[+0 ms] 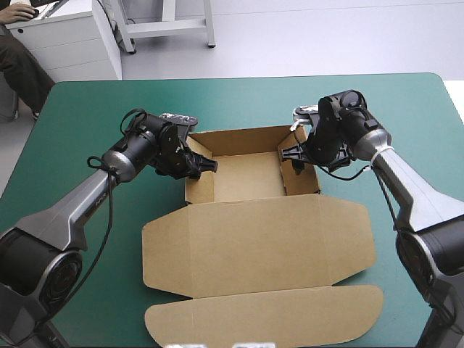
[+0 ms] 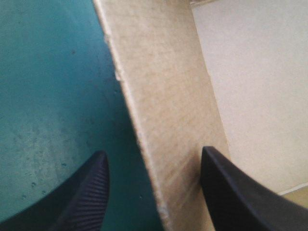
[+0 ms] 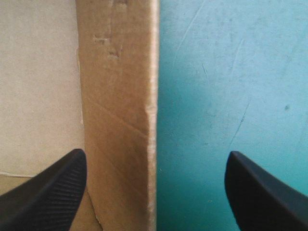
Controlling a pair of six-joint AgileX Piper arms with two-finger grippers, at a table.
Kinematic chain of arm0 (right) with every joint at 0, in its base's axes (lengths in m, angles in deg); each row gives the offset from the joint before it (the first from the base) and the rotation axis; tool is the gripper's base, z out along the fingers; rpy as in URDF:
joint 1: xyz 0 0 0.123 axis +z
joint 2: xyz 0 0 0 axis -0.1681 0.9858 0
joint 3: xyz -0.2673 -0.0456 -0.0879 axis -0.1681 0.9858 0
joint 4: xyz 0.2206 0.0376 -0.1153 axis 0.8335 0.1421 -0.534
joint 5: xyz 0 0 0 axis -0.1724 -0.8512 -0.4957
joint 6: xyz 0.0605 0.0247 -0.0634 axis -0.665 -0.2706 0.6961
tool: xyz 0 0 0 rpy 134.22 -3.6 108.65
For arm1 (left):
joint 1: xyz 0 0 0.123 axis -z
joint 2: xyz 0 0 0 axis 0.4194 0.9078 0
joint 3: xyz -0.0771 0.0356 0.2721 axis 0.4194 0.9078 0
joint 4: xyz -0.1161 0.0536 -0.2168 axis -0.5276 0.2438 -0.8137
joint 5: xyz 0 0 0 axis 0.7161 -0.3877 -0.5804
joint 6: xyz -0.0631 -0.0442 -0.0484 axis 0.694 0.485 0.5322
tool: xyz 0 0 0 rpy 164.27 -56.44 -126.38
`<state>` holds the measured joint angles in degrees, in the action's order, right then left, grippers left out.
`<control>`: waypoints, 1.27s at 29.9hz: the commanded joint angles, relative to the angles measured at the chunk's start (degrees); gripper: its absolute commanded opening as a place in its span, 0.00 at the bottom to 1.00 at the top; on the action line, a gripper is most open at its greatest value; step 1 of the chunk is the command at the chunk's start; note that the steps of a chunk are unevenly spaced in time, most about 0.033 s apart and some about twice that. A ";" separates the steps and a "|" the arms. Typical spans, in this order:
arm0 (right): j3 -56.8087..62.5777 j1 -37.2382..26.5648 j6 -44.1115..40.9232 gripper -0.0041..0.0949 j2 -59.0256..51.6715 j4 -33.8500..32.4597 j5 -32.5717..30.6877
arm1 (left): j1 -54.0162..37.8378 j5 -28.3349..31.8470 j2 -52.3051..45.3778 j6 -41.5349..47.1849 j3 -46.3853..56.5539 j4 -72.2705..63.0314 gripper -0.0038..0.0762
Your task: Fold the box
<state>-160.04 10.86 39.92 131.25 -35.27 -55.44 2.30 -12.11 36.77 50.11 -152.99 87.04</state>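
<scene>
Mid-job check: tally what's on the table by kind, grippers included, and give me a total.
box, brown, tray walls up and lid flat: 1
Grippers, black fingers open astride a side wall: 2 (left gripper, right gripper)
table cover, teal-green: 1
Total: 4

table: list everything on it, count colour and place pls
box: one, brown, mid-table; far part raised into an open tray, lid flat toward the near edge
table: one, teal-green cover, under the box
left gripper: one, black, open, astride the left wall
right gripper: one, black, open, astride the right wall
</scene>
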 commanded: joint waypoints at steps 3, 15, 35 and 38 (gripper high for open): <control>-2.43 -0.31 0.53 0.86 -2.95 -0.63 -0.22 | 0.19 0.44 -2.75 0.11 -1.47 0.00 0.58; -15.36 -0.31 0.22 0.86 -4.68 -1.54 -1.07 | 0.19 -9.23 -3.13 0.39 -17.30 7.92 0.56; -5.48 -0.31 0.30 0.86 -20.24 -6.52 -0.87 | 0.19 -14.38 -22.99 -6.97 -15.30 8.61 0.04; -3.04 -0.31 -0.58 0.86 -19.59 -5.68 2.40 | 0.19 -13.64 -26.65 -6.95 -10.02 8.61 0.04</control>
<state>-163.52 10.81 39.65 113.31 -40.83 -56.05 2.30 -24.47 14.42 43.30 -165.29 95.41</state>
